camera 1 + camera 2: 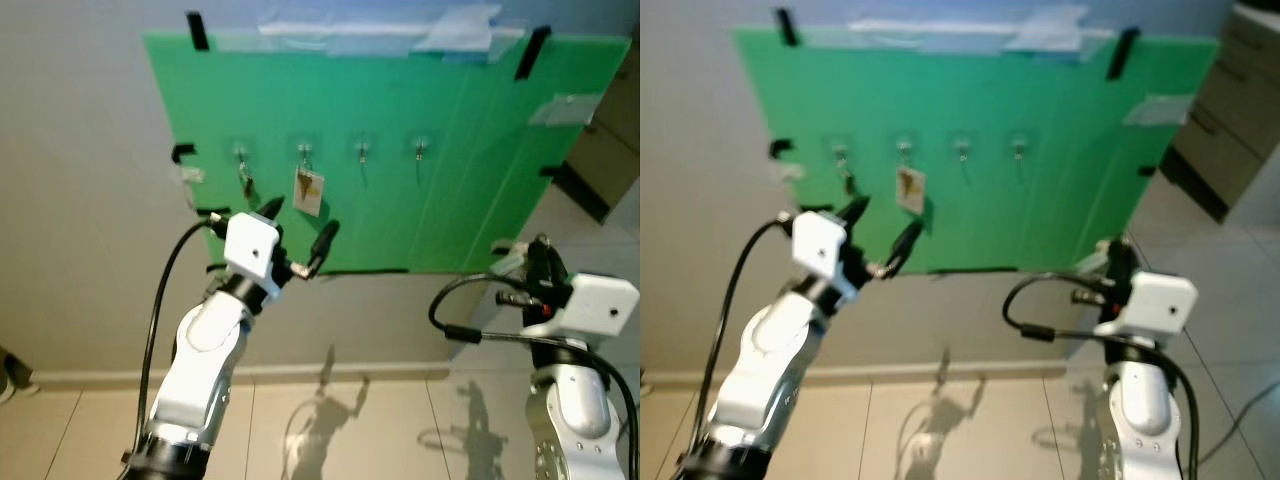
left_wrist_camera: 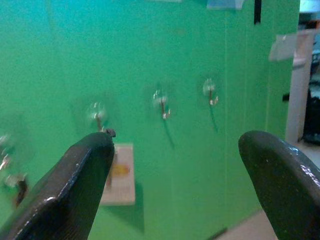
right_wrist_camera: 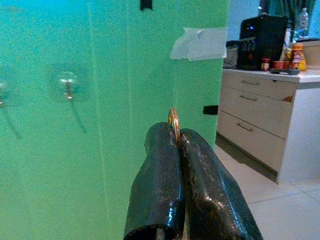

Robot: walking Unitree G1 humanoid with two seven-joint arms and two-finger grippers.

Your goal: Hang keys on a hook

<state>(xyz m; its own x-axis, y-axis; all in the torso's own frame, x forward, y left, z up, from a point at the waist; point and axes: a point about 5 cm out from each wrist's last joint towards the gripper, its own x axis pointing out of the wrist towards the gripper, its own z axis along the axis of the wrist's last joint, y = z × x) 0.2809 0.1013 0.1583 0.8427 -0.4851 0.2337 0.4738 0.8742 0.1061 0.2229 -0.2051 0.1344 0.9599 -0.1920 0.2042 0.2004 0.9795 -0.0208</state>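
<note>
keys' ring (image 3: 173, 121) pinched in right gripper (image 3: 176, 145) near board (image 1: 450, 170); left gripper (image 1: 298, 232) spread below tag (image 1: 308, 190) on hook (image 1: 304, 153).

A plain pale grey wall (image 1: 80, 200) is filling the background, meeting a floor of large light beige tiles (image 1: 400, 420) along a low skirting board (image 1: 300, 373). Soft light is throwing faint grey shadows (image 1: 330, 400) onto the tiles. Off beyond the right-hand jaws, a beige cabinet with drawers and slim metal handles (image 3: 255, 125) is standing on the tiles, carrying a black appliance (image 3: 262, 40) and small bottles (image 3: 297, 50) on its pale countertop.
</note>
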